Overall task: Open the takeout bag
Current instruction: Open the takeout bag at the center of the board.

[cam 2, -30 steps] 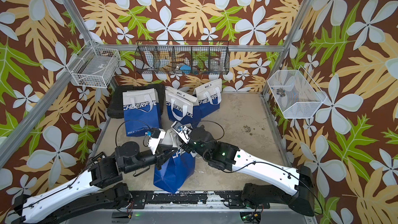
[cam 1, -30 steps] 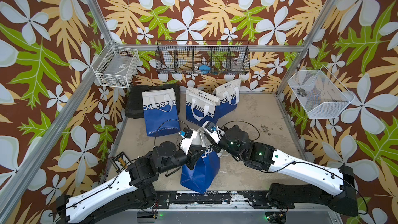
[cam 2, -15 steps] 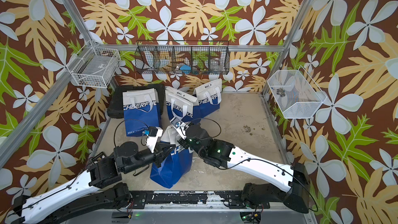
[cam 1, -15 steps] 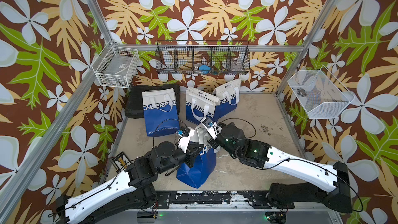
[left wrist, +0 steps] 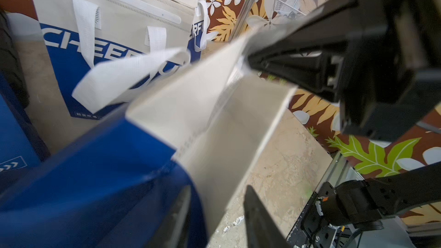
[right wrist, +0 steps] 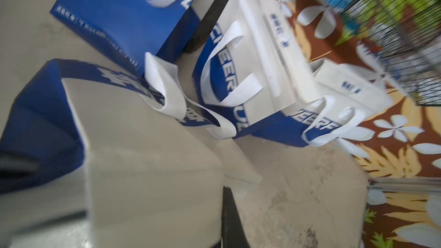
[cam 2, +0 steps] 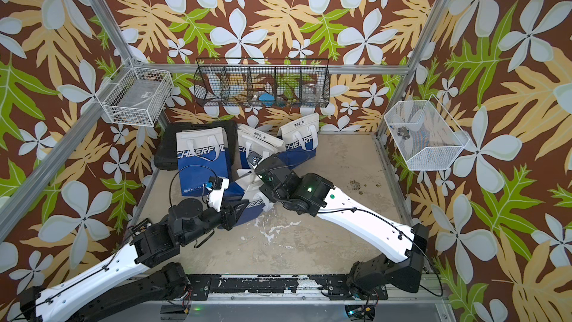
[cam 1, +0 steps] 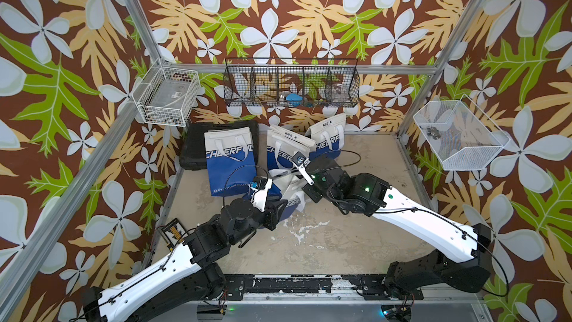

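1. Takeout bag point(cam 1: 286, 185), blue below and white above, is being held tilted above the bench point(cam 1: 325, 236) between the two arms. It is showing in both top views point(cam 2: 253, 192), just in front of the other bags.
2. Right gripper point(left wrist: 247, 64) is pinching the bag's white top edge, its jaws pressed together on the fabric, as the left wrist view is showing.
3. Left gripper point(left wrist: 218, 194) is holding its jaws apart, one on each side of the bag's white side panel. Bare bench is showing between one jaw and the panel's edge.
4. A white handle loop point(left wrist: 133, 75) is sticking out loose from the bag's upper part, and it is blurred.
5. A matching bag point(cam 1: 230, 162) is standing upright against a black case point(cam 1: 195, 150) at the back. A second matching bag point(cam 1: 284, 147) and a third matching bag point(cam 1: 326, 137) are leaning beside it.
6. A white wire basket point(cam 1: 167, 97), a black wire rack point(cam 1: 291, 85) and a white mesh basket point(cam 1: 458, 137) are hanging on the frame above the bench.
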Tool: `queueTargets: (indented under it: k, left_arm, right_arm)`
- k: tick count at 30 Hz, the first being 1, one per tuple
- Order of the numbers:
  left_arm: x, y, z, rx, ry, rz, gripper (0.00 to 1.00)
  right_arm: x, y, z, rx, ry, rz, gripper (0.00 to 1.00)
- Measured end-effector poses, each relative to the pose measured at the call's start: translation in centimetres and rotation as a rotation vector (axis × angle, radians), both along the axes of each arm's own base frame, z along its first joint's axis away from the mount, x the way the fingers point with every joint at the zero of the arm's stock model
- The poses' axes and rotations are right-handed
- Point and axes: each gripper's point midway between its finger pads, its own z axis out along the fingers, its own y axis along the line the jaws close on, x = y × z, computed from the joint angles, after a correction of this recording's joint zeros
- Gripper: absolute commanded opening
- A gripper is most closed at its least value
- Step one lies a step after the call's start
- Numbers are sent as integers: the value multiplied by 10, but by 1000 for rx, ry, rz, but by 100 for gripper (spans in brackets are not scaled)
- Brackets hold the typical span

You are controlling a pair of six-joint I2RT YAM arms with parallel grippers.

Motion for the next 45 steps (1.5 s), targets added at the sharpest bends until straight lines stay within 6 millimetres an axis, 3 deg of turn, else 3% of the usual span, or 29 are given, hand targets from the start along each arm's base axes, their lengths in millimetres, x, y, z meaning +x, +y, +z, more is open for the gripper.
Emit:
queueTargets:
  k: [4,7,13,16,19,24,28,35,45]
  left_arm:
    - [-13,6,18,-134,24,-13,53]
    - [-32,7,18,-231,88,-53,49]
    - [-68,-18,35,-332,192,-184,55]
    - [-55,-25,24,-310,236,-104,59]
    - [-38,-19,9,-291,268,24,62]
    - [-16,-9,13,-336,237,174,64]
    - [-10,-7,23,-389,215,208,66]
    - [1,-5,32,-443,186,267,67]
    - [0,-21,34,-463,206,216,60]
  right_arm:
    - [-19,6,-13,45,121,3,0]
    - [-29,15,-14,114,194,7,0]
    - [-32,29,1,217,262,-16,0]
    - [-44,35,9,281,317,12,0]
    - [-55,38,18,325,345,33,0]
    - [-79,47,19,345,385,86,0]
    - [-83,47,15,356,402,74,0]
    - [-118,64,22,417,478,190,0]
    - [-123,58,21,388,500,186,0]
